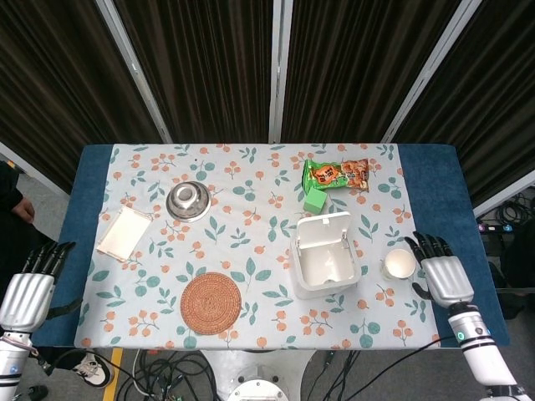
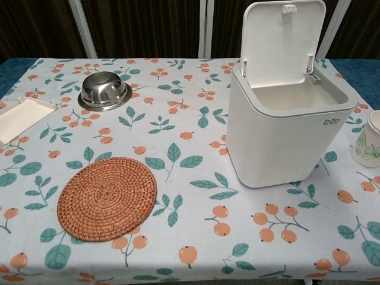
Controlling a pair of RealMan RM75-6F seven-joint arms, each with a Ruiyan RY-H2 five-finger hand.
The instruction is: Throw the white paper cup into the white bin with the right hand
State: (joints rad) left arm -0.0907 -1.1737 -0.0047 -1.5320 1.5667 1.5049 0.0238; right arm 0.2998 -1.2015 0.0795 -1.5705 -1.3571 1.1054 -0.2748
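**Cup beside my right hand, bin lid up**

Paper cup point(image 1: 399, 264) stands upright on the bench point(image 1: 426, 180), just to the right of the white bin point(image 1: 325, 255) and apart from it. In the chest view only its left side shows at the frame edge, with a green leaf print on the wall. My right hand point(image 1: 441, 271) lies just beside the cup on its outer side, back of the hand up, fingers point(image 1: 428, 245) stretched forward and a little apart. It holds nothing; from the head view I cannot tell whether any finger touches the cup's rim.

The bin sits on the flowered tablecloth point(image 1: 251, 209) with its lid point(image 2: 282, 35) standing upright at the back, the mouth facing up and the inside showing bare white.

My left hand point(image 1: 29, 288) is at the opposite edge of the bench, off the cloth, fingers straight and slightly spread, holding nothing.

Further across the cloth, a round woven mat point(image 1: 211, 303) lies near the front edge, left of the bin. A steel bowl point(image 1: 188, 201) rests upside down behind it, and a flat white tray point(image 1: 122, 231) sits near the left border. Behind the bin are a small green box point(image 1: 314, 201) and a snack packet point(image 1: 338, 175), touching or nearly so.
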